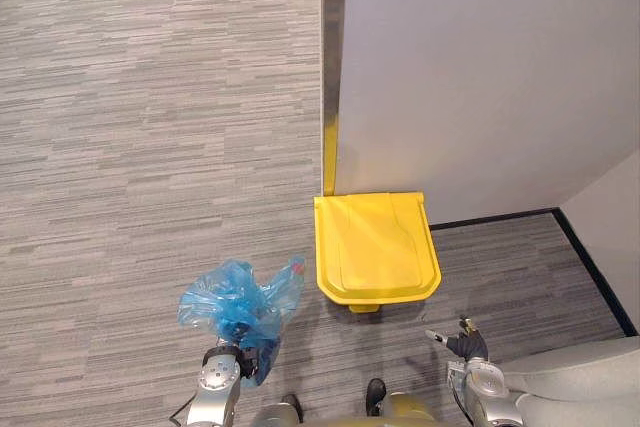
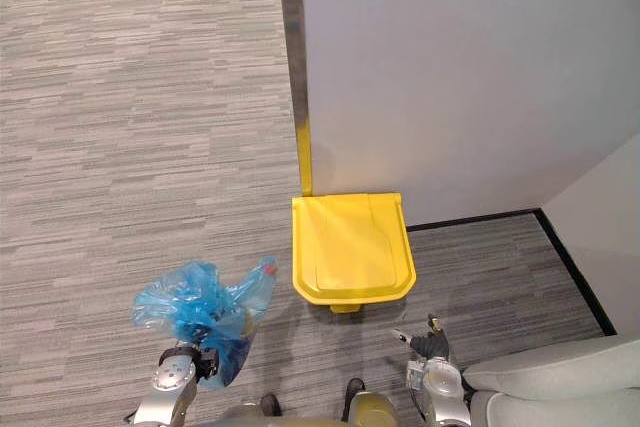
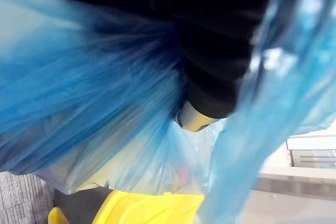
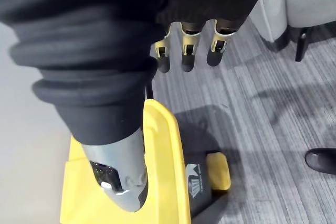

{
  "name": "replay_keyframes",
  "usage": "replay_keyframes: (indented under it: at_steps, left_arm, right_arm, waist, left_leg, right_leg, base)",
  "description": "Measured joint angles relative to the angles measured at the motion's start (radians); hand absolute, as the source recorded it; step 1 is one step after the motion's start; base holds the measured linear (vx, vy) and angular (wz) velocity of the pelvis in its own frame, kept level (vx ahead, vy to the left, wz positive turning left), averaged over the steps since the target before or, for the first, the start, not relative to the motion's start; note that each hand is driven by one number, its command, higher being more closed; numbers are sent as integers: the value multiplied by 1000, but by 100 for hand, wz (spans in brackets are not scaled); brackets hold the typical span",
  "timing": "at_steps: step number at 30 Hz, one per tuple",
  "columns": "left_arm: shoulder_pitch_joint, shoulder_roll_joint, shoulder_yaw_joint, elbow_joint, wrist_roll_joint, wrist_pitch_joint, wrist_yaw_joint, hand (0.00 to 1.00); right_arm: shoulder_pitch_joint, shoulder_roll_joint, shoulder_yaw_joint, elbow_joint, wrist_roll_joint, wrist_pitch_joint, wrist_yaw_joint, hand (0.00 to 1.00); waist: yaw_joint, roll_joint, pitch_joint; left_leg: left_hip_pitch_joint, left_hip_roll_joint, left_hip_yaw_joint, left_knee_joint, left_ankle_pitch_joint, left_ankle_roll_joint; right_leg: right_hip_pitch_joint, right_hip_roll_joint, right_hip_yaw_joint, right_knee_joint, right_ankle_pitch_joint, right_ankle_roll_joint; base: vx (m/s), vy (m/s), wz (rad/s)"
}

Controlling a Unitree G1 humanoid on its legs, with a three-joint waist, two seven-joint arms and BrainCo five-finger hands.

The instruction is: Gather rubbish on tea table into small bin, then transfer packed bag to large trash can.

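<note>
Clutching the blue bag point(image 1: 235, 305) in left robot hand point(image 1: 222, 365), right robot hand point(image 1: 468, 345) slack; yellow trash can point(image 1: 375, 247) not opened yet.

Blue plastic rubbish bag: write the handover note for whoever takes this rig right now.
Left hand: shut on the blue plastic rubbish bag, held above the grey carpet, left of the can.
Right hand: open, empty, near the can's front right.
Yellow lidded trash can: against the grey wall, lid closed.
Done: bag packed and at the can.
Left: open the lid, drop the bag in.
</note>
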Motion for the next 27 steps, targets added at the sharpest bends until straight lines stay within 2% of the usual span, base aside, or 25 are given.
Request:
replay_keyframes:
  at_steps: [8,15,17,22,27]
  left_arm:
    - [6,4,-1,12,0,0,0,100]
    - [42,15,-3,14,0,1,0,100]
    - [43,14,-6,19,0,1,0,100]
    - [43,13,-6,36,0,2,0,100]
    - [50,12,-6,38,0,3,0,100]
  right_arm:
    - [13,4,-19,6,0,0,1,0]
    - [10,10,-18,6,0,-2,2,0]
    - [10,11,-17,6,0,-2,2,0]
    - [15,11,-6,6,0,-2,1,0]
    - [17,10,0,6,0,-2,1,0]
  waist:
    - [15,11,-12]
    - [16,9,-17]
    - [16,8,-18]
    - [16,0,-25]
    - [16,-9,-30]
  left_leg:
    - [10,-24,-1,-5,1,1]
    - [12,-36,-9,-15,9,13]
    - [14,-37,-18,-51,33,13]
    - [21,-38,-22,-109,76,6]
    - [22,-37,-12,-120,82,-4]
  right_leg:
    - [63,-11,3,-128,84,13]
    - [69,-13,2,-143,92,13]
    - [61,-8,-1,-156,111,10]
    - [47,-2,2,-177,139,6]
    - [44,1,18,-195,154,6]
  base:
    - [14,55,-2]
    - [-78,6,1]
    - [-148,-48,3]
    - [-147,-44,-3]
    - [-91,-20,-10]
